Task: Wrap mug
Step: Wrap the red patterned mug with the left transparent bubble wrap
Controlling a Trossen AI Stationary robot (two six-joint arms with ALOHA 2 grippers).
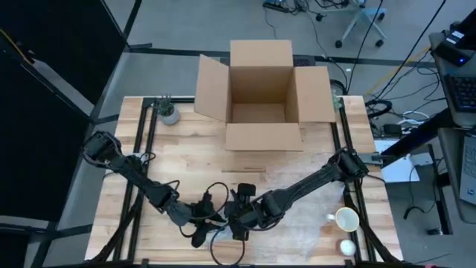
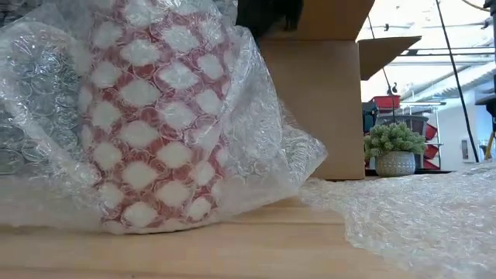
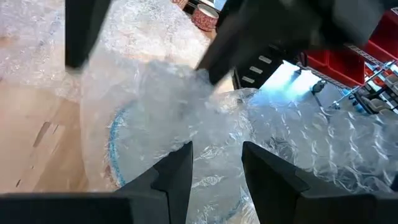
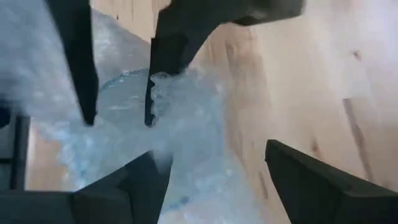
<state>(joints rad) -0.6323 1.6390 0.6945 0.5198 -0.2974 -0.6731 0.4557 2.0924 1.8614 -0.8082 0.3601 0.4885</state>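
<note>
A grey floor (image 1: pixel 178 30) lies beyond the wooden table (image 1: pixel 186 160). An office chair (image 1: pixel 362 22) stands at upper right, cables (image 1: pixel 405 74) trailing toward a desk (image 1: pixel 457 112) on the right edge.

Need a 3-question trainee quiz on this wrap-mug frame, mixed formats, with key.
1. True or false: the cardboard box at the table's far edge stands with its flaps open.
2. Multiple choice: where is the bare mug that is not wrapped? A) inside the box B) on the table's right side, near the front C) beside the potted plant
3. Fill in: in the low view, the red-and-white patterned mug is covered in ____ .

Key
1. True.
2. B. It sits apart from the left gripper and right gripper, which meet over the bubble wrap at front centre.
3. Bubble wrap.
</note>
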